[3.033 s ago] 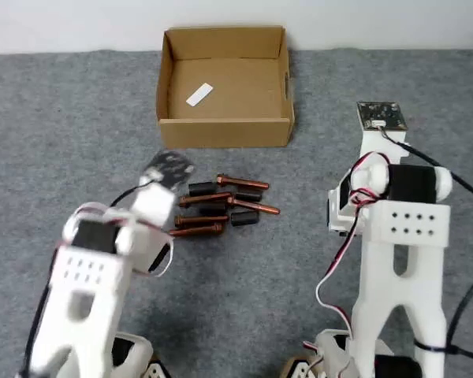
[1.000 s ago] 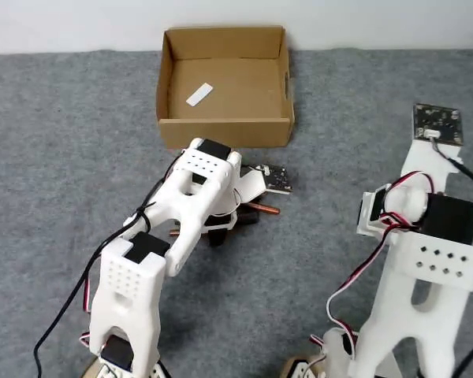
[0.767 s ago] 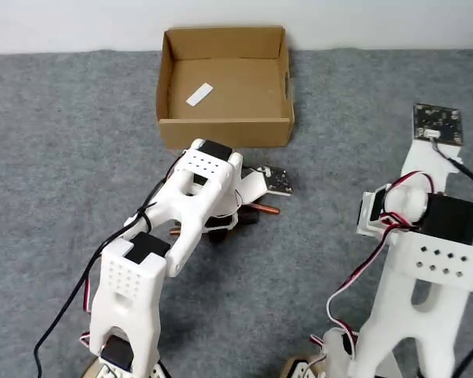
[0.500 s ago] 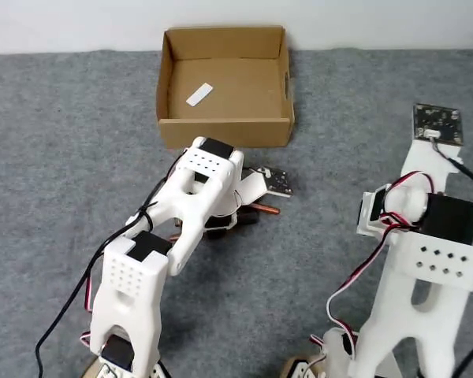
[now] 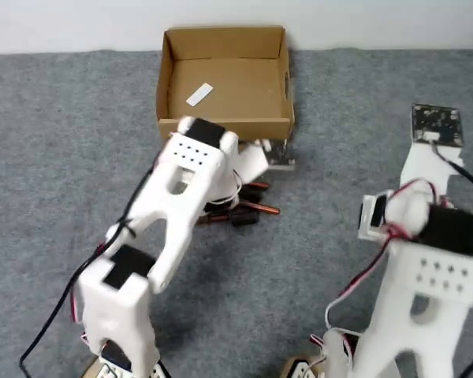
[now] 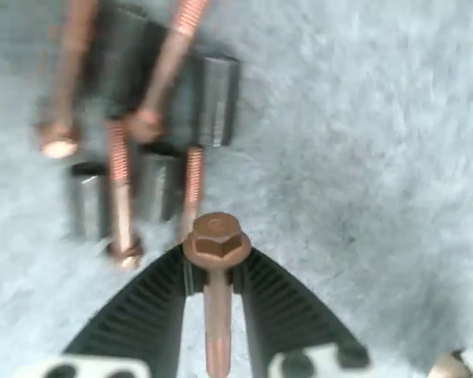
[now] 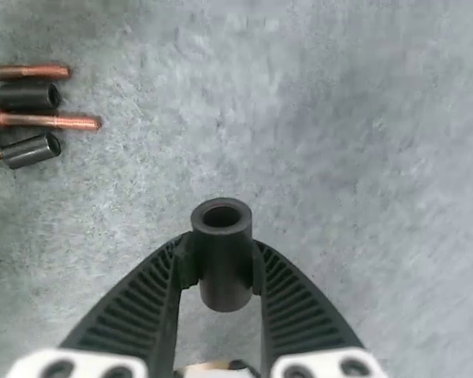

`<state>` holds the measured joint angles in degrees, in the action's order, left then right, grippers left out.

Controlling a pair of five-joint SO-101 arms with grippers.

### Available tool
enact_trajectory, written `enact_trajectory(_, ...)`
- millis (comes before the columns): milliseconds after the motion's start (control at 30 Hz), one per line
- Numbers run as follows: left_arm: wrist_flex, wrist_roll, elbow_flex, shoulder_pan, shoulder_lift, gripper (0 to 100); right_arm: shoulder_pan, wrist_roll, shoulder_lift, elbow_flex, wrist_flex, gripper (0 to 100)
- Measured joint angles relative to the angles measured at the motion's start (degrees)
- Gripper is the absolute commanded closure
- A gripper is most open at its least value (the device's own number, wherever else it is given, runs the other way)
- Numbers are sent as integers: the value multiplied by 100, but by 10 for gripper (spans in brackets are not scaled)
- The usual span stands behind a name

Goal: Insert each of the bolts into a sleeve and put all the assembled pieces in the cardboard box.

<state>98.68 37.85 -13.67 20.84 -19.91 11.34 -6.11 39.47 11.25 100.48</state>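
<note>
My left gripper is shut on a copper bolt, which it holds by the shaft just under the hex head. Beneath it on the grey mat lies a pile of copper bolts and black sleeves. My right gripper is shut on a black sleeve, whose open bore faces up toward the wrist camera. From above, the left arm stretches over the pile, just in front of the cardboard box. The right arm stands off to the right.
Inside the box lies a small white label. More bolts and sleeves lie far off to one side of the right gripper. Grey mat stretches between the arms and around the box.
The left arm reached out to the pile, and in the last half second it rose and shifted toward the box, holding a bolt. The right arm swung right earlier and now barely moves.
</note>
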Motion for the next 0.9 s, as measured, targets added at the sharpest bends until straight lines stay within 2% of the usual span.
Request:
enact_trajectory(133, 9, -853, 0, 0, 976, 994, 0, -545, 738, 0, 0, 990)
enact_trajectory(333, 26, -3385, 97, 0, 2391, 995, 0, -686, 1574, 0, 9, 990)
enact_trajectory(500, 53, -4018, 1073, 325, 3912, 995, 0, -105, 1969, 492, 9, 990)
enact_trajectory(633, -352, -5116, 2215, 404, 5284, 995, -62, 519, 2198, 1099, -26, 990)
enact_trajectory(700, -677, -5459, 2875, 396, 6004, 995, -273, 712, 2374, 1371, -79, 990)
enact_trajectory(900, -1301, -5626, 4791, 396, 8009, 995, -1547, 1424, 2963, 2312, -738, 990)
